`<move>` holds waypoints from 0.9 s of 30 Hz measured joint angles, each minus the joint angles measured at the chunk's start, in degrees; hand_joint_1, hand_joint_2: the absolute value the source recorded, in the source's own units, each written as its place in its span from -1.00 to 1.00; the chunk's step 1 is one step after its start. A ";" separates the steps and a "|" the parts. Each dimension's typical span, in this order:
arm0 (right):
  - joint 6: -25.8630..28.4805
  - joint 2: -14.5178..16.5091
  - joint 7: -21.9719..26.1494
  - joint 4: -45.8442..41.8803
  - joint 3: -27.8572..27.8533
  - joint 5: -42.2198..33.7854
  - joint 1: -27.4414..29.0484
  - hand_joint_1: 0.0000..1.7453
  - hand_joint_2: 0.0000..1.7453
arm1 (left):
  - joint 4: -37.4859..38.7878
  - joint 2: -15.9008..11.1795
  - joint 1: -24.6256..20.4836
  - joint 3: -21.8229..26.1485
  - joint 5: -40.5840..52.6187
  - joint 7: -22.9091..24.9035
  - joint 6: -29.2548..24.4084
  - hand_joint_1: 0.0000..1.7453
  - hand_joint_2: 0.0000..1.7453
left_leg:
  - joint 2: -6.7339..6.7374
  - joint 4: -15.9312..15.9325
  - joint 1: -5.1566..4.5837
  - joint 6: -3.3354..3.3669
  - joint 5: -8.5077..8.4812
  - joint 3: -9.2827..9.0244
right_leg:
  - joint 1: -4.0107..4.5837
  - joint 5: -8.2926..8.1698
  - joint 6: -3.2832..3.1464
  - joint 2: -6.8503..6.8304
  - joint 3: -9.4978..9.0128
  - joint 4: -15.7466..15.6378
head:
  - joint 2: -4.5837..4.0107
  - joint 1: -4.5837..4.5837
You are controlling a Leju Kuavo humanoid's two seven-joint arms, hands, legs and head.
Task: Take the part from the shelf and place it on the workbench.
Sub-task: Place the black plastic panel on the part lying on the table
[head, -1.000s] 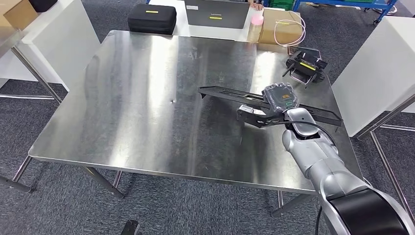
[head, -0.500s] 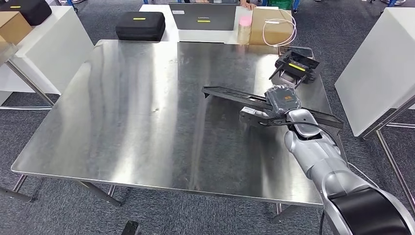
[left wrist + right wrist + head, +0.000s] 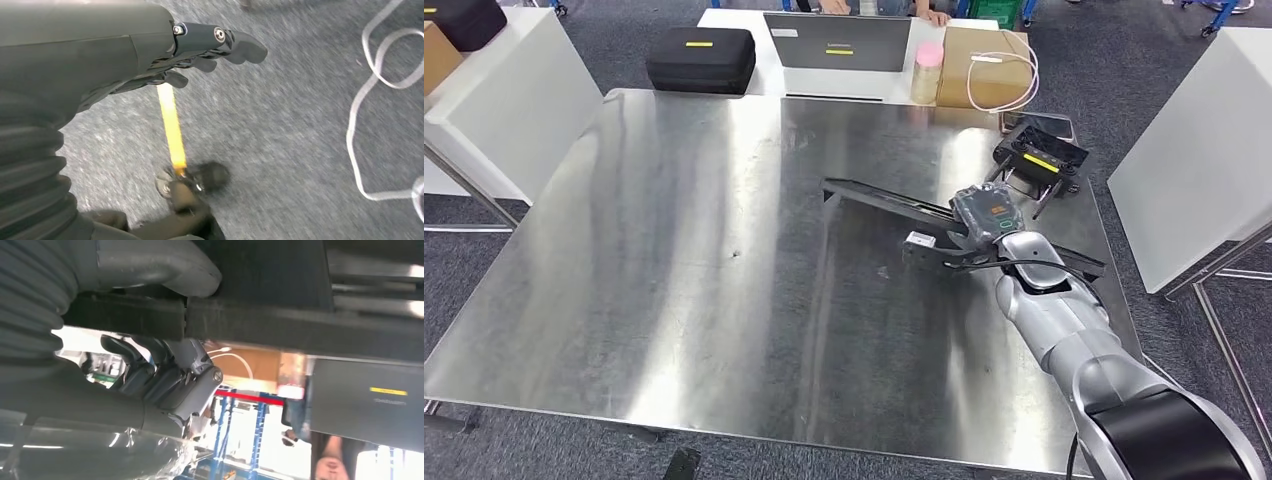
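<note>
The part is a long black bar with a small bracket, lying across the right half of the steel workbench. My right hand grips it near its middle from the side. Whether the bar touches the tabletop I cannot tell. In the right wrist view the bar runs across close to the camera, with the thumb on one side and the dark fingers wrapped on the other. My left hand hangs over the grey carpet, fingers stretched out and holding nothing.
A black device with a yellow stripe sits at the table's far right corner. Behind the table stand a black case, a laptop, a pink-capped bottle and a cardboard box. White cabinets flank both sides.
The whole picture has shifted: the camera has moved and the workbench now lies nearer and lower in view. My right hand still grips the part over the table's right half.
</note>
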State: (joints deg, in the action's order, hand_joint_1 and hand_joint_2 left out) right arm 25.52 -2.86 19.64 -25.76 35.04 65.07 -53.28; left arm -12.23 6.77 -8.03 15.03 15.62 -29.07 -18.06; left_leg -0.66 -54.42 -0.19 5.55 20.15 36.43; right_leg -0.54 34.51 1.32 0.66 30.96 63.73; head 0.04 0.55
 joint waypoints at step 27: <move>-2.20 10.83 13.02 0.02 4.22 -6.84 0.45 1.00 1.00 | 0.08 1.21 -0.80 -0.08 2.26 1.99 -1.14 -1.00 1.00 | 0.18 -1.51 1.57 -5.36 3.73 -2.28 | -1.08 -9.52 1.41 0.27 3.04 -6.69 | 0.00 0.06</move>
State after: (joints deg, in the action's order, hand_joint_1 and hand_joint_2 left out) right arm 23.32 7.96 32.66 -25.74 39.26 58.23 -52.82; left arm -12.15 7.98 -8.83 14.95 17.88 -27.08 -19.20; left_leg -0.48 -55.93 1.38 0.18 23.88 34.15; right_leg -1.62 24.98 2.72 0.93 34.00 57.04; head 0.04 0.61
